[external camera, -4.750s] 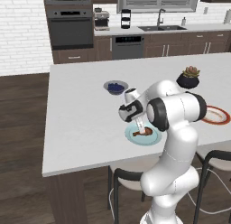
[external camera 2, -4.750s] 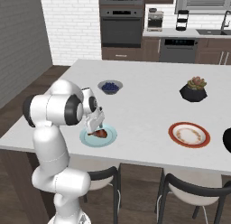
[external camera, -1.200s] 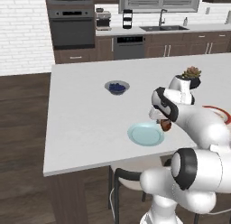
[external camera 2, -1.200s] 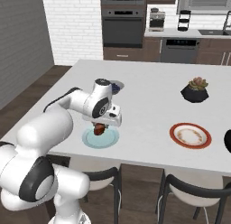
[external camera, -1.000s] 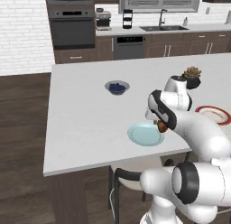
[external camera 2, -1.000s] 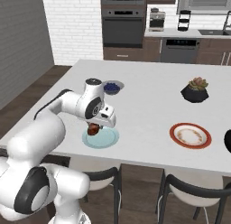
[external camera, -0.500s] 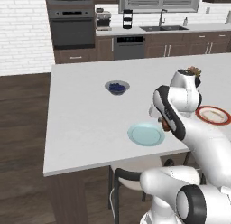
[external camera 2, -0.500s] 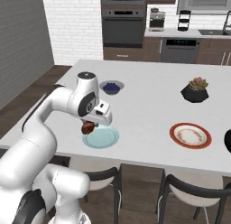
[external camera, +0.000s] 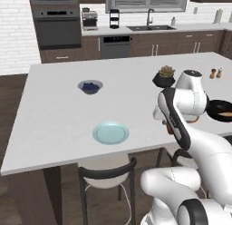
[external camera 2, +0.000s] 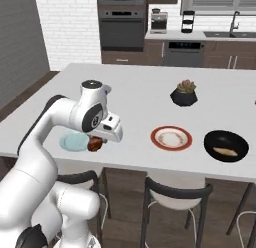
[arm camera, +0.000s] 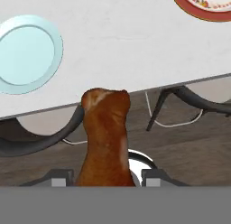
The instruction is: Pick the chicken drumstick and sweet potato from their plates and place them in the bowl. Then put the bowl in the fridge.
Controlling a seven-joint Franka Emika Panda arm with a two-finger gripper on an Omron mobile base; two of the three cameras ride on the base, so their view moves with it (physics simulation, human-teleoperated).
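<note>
Chicken drumstick (arm camera: 105,137) clamped between my gripper (external camera 2: 96,143) fingers, jaws part-closed on it, bone end pointing away from hand. Held in air over near counter edge, just beside light blue plate (external camera 2: 73,141), which sits bare. Red-rimmed plate (external camera 2: 171,138) further right, also bare. Sweet potato (external camera 2: 225,151) already lying in black bowl (external camera 2: 226,145) at far right of counter (external camera: 54,119).

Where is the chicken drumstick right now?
The chicken drumstick is held in the gripper, off its light blue plate, at the counter's near edge in the right base view.
</note>
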